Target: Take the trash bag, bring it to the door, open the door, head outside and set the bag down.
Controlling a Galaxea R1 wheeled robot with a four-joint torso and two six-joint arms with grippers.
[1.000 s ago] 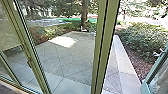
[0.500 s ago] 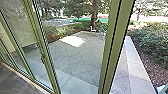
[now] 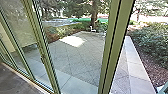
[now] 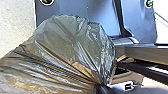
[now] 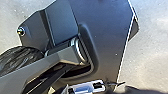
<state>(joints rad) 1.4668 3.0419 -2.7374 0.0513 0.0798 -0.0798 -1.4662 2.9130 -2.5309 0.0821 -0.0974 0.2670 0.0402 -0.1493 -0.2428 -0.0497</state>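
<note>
Beyond the green-framed glass panels (image 3: 18,37) in the head view, a paved patio (image 3: 75,58) extended toward a tree trunk (image 3: 94,15), with a white chair (image 3: 92,29) near its far edge. Shrubs (image 3: 151,37) lined the pale paving strip (image 3: 136,62). In the left wrist view, the translucent trash bag (image 4: 62,47) lay across the robot's plate, its creases converging at a gathered neck beside the left gripper (image 4: 101,88); the grip state could not be determined. In the right wrist view, crinkled dark plastic (image 5: 20,58) adjoined the jointed bar; the right gripper's state could not be determined.
</note>
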